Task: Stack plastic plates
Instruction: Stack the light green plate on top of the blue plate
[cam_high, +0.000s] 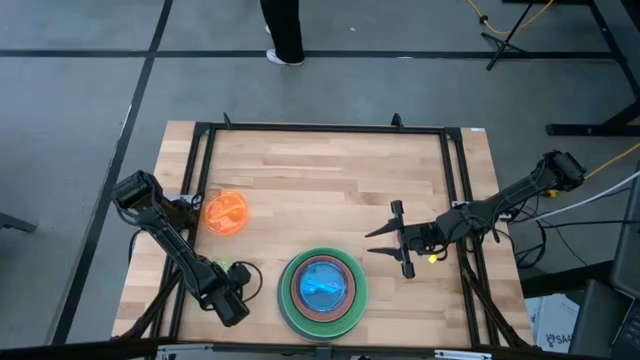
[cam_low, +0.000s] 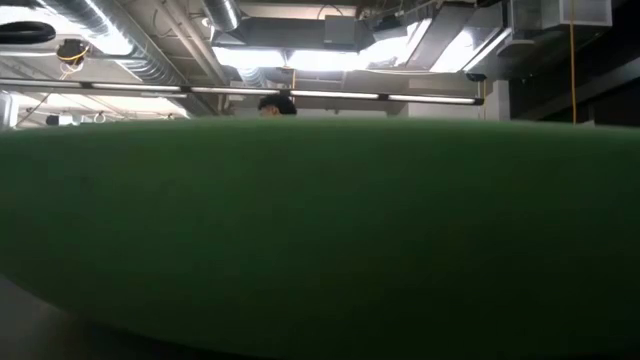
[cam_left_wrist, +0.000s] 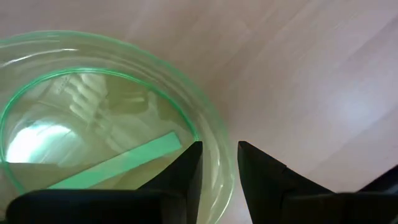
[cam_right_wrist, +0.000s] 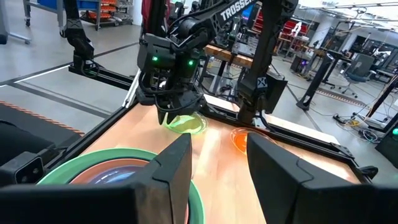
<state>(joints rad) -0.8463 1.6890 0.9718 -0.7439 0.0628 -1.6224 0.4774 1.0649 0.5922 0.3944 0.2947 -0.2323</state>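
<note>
While the left tool (cam_left_wrist: 219, 168) straddles the lime plate's (cam_left_wrist: 93, 124) rim with fingers parted, just left of the near stack (cam_high: 322, 290), it should clench squarely before lifting; the right tool (cam_high: 385, 240) waits released.

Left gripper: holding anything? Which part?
The left gripper straddles the rim of the lime plate, one finger inside and one outside. It does not grip the rim yet. The right gripper is open and holds nothing.
</note>
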